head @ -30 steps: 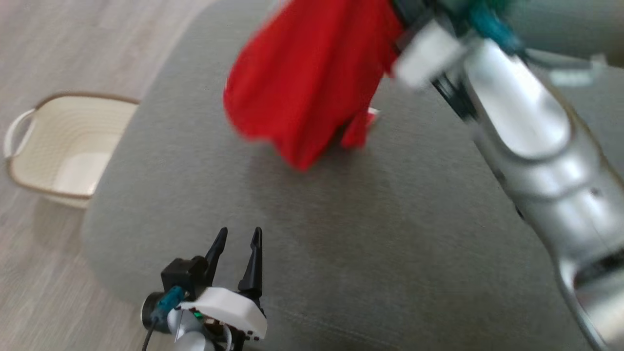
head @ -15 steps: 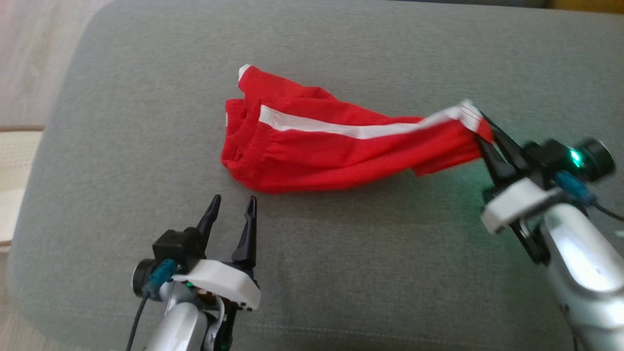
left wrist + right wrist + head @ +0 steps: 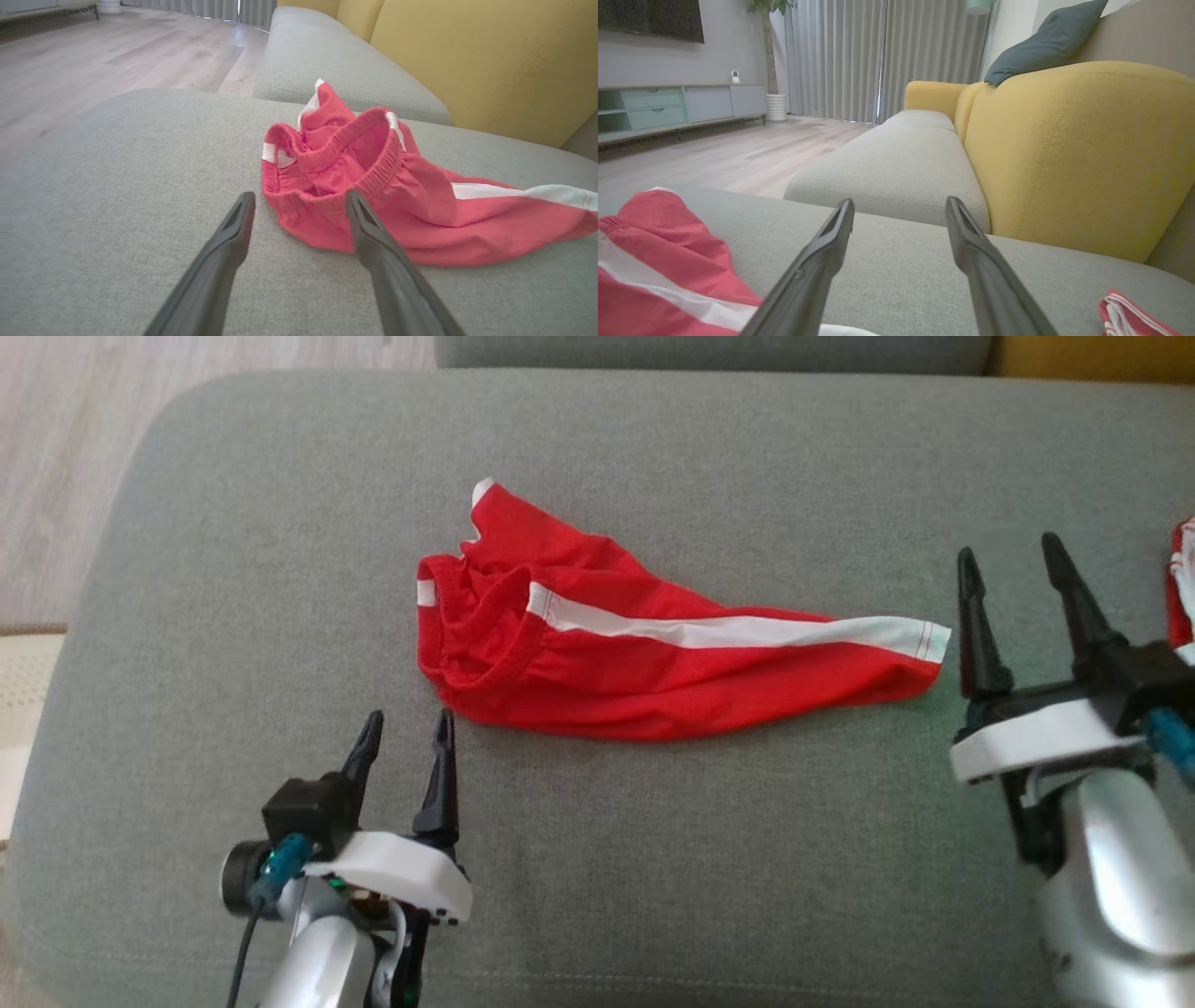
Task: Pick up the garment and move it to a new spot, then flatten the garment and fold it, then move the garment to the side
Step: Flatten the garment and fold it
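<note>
Two grippers, both empty. Left gripper (image 3: 409, 721): fingers apart, tips just short of elastic waistband of red fabric shorts with white side stripe (image 3: 653, 686). Right gripper (image 3: 1008, 549): fingers spread too, just beside leg hem, not touching. One pair of shorts, lying stretched out mid grey fabric sofa cushion (image 3: 653, 439), waistband bunched. One more red-white cloth bit (image 3: 1181, 579) at right edge.

Grey woven-fabric sofa seat cushion (image 3: 597, 896), rounded corners.
Behind it: mustard-yellow upholstered sofa backrest (image 3: 1064, 149) with stitched seams, and a dark teal pillow (image 3: 1045, 42) above.
Beyond its far end: second grey seat cushion (image 3: 901, 158); pale wood plank floor (image 3: 714, 154); grey pleated floor-length curtains (image 3: 878, 56); white ribbed planter (image 3: 776, 106); low grey-and-green media cabinet (image 3: 668, 105) against a grey wall (image 3: 654, 60).
</note>
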Controlling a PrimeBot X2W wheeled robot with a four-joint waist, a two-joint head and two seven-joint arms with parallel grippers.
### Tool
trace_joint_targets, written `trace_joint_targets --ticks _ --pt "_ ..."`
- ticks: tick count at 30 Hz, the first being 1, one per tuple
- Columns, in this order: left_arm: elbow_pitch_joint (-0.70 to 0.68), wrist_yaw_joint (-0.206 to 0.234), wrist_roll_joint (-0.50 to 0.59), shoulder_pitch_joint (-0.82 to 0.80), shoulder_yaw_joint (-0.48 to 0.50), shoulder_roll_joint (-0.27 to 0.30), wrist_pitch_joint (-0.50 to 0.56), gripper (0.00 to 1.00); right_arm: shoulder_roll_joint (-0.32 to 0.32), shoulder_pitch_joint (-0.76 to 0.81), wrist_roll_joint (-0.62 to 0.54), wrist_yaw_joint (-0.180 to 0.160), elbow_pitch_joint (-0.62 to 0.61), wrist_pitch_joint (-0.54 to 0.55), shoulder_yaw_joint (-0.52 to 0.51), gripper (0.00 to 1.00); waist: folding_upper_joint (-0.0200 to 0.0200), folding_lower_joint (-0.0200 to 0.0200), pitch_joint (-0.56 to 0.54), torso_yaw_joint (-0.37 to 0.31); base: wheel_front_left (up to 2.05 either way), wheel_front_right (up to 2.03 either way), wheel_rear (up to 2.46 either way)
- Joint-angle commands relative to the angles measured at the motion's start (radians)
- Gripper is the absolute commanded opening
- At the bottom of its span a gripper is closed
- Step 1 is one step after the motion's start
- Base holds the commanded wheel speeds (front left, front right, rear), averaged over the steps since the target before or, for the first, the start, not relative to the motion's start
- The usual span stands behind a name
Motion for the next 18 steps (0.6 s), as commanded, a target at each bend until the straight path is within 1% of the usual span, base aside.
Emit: trace_joint_targets --ticks 1,3,5,12,18 --pt "-0.033 0.01 0.019 -0.012 0.042 0.003 -0.012 1.0 0.033 0.011 -0.02 0.006 -0.05 -0.006 -0.002 1.0 0.0 0.0 -0.014 -0.001 0.0 0.0 0.0" --pt "-0.031 0.026 0.043 0.001 0.058 0.003 -0.012 1.0 0.08 0.045 -0.045 0.006 -0.065 -0.006 -0.033 1.0 0.0 0.0 -0.033 -0.001 0.0 0.0 0.0" --pt "-0.028 0.036 0.063 0.011 0.065 0.003 -0.012 1.0 0.1 0.069 -0.052 0.006 -0.064 -0.006 -0.055 1.0 0.0 0.0 -0.045 0.0 0.0 0.0 0.0" --pt "-0.019 0.057 0.124 0.044 0.095 0.003 -0.012 1.0 0.123 0.138 -0.052 0.006 -0.035 -0.006 -0.083 1.0 0.0 0.0 -0.077 -0.005 0.0 0.0 0.0" --pt "-0.017 0.064 0.162 0.082 0.128 0.003 -0.012 1.0 0.124 0.194 0.03 0.006 -0.001 -0.006 -0.067 1.0 0.0 0.0 -0.104 -0.016 0.0 0.0 0.0"
